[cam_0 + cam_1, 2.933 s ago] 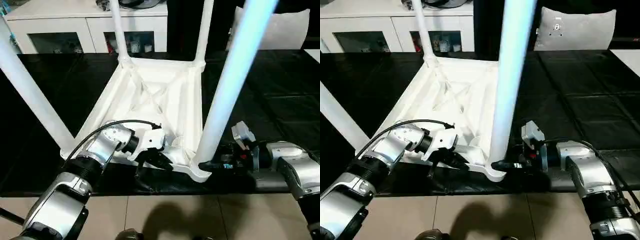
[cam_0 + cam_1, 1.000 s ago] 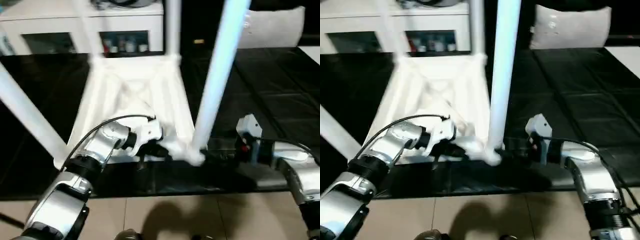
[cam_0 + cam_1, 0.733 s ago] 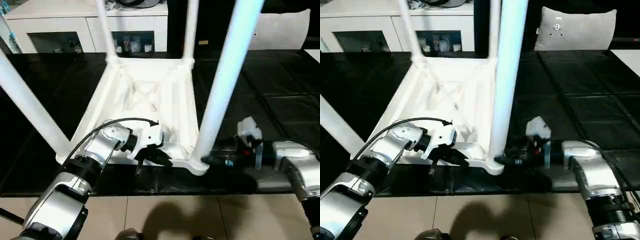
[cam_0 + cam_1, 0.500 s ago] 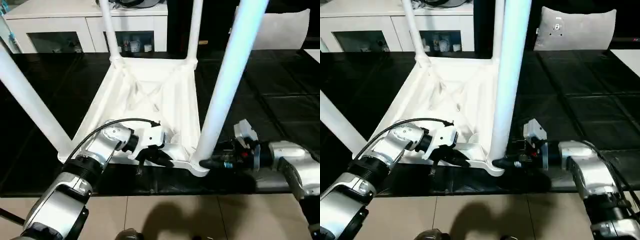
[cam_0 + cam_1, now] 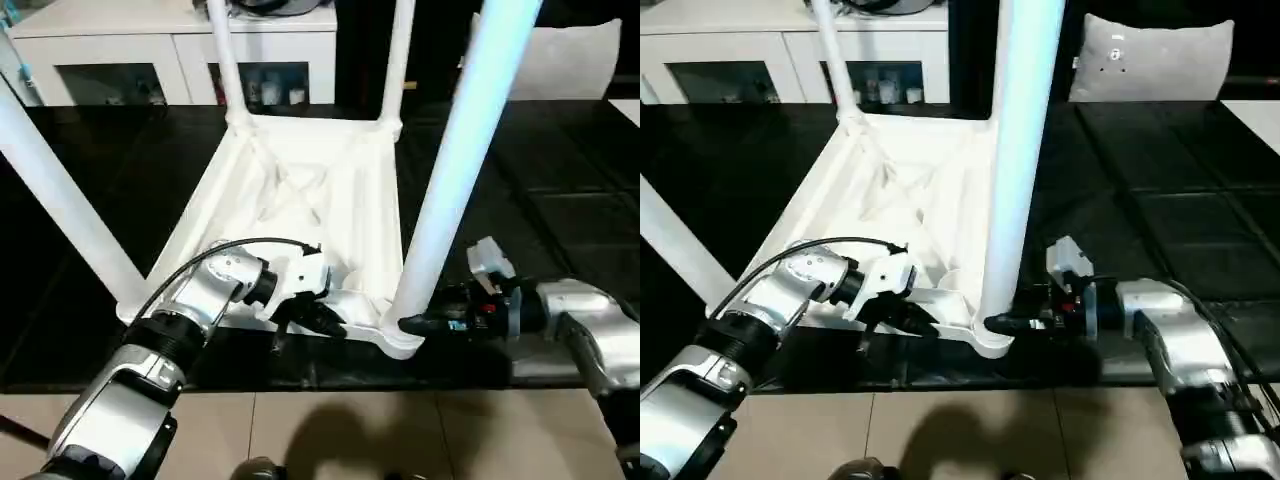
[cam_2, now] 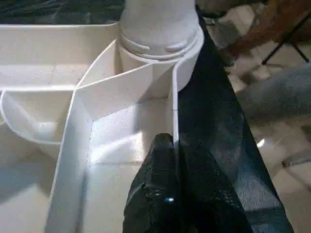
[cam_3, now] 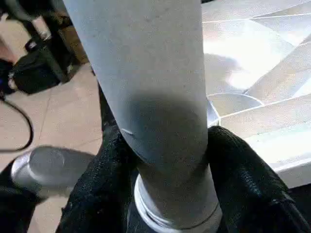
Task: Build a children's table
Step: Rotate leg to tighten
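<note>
Legs point upward: the children's table (image 5: 300, 215) lies upside down on the black worktop (image 5: 560, 190), its ribbed underside open to the camera. Its near rim runs almost along the worktop's front edge, with tiled floor (image 5: 330, 430) directly below that edge.

The left gripper (image 5: 318, 318) sits at this near rim, close to the near right corner socket (image 5: 398, 338). In the left wrist view its jaws are pressed onto the thin rim wall (image 6: 175, 116), one finger inside the tray and one outside.

The right gripper (image 5: 1002, 324) reaches in from the right side, low over the worktop. Its jaws are pinching the near right leg (image 5: 1018, 150) just above the socket; in the right wrist view the black fingers (image 7: 245, 179) wrap both sides of the leg.

The near left leg (image 5: 60, 195) leans out to the left, and two far legs (image 5: 226, 60) stand at the back corners. To the right of the table the worktop is open. Behind stands a white cabinet (image 5: 120, 60) with glass doors, and a grey cushion (image 5: 1155, 58) lies at the far right.
</note>
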